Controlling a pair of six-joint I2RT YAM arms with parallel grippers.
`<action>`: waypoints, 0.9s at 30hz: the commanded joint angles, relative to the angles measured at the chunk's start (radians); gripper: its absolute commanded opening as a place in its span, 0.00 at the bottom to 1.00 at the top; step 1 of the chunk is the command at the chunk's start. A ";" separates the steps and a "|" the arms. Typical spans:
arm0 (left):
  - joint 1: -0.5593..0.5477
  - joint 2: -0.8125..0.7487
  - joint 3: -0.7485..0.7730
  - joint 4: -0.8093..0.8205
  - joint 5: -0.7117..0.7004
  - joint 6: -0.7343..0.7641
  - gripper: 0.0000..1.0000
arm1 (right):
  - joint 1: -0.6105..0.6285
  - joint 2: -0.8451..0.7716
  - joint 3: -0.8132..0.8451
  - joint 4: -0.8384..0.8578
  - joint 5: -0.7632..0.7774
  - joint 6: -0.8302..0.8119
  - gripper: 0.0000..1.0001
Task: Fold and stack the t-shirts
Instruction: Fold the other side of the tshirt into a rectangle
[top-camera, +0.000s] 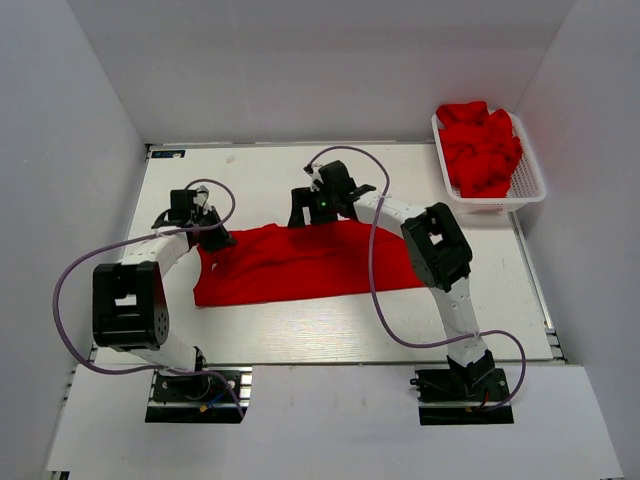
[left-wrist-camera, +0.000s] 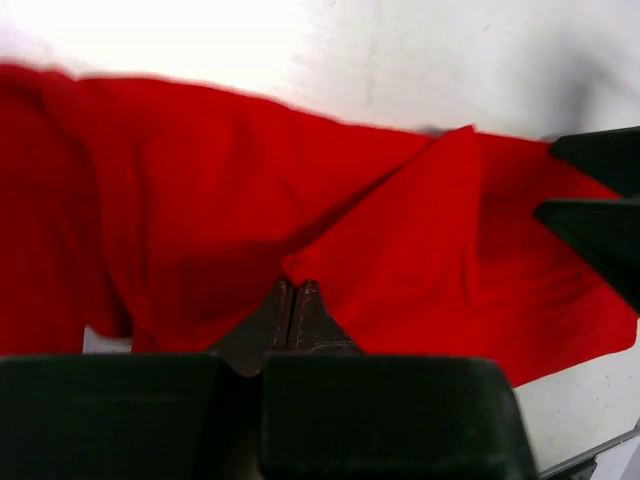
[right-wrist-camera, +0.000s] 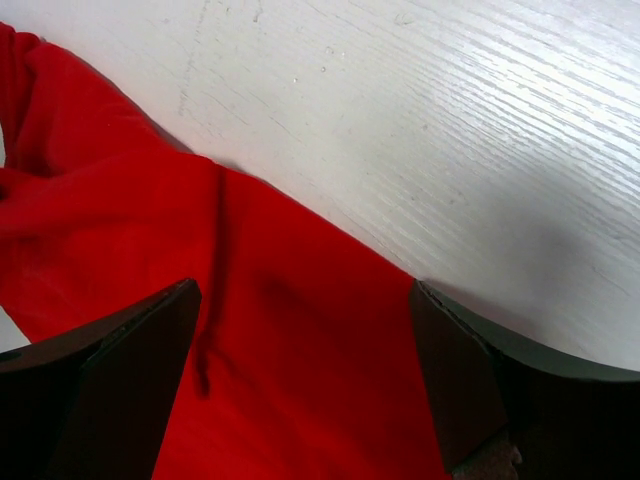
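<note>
A bright red t-shirt (top-camera: 300, 262) lies spread across the middle of the white table (top-camera: 330, 330), partly folded lengthwise. My left gripper (top-camera: 217, 240) is shut on a pinch of the shirt's left edge; in the left wrist view its closed fingertips (left-wrist-camera: 294, 290) grip a small fold of the red t-shirt (left-wrist-camera: 200, 200). My right gripper (top-camera: 322, 212) is open above the shirt's far edge. In the right wrist view its fingers (right-wrist-camera: 150, 340) stand wide apart over the red fabric (right-wrist-camera: 300, 380), holding nothing.
A white mesh basket (top-camera: 524, 190) at the far right holds several crumpled red t-shirts (top-camera: 482, 145). Grey walls enclose the table on three sides. Purple cables loop from both arms over the table.
</note>
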 joint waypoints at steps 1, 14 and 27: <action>-0.003 -0.087 -0.018 -0.063 -0.040 -0.017 0.00 | -0.009 -0.089 -0.011 -0.001 0.029 0.006 0.90; -0.003 -0.270 -0.054 -0.146 -0.100 -0.076 0.00 | -0.013 -0.158 -0.065 -0.035 0.081 -0.010 0.90; 0.008 -0.259 -0.140 -0.210 -0.156 -0.096 0.01 | -0.018 -0.239 -0.166 -0.034 0.098 -0.025 0.90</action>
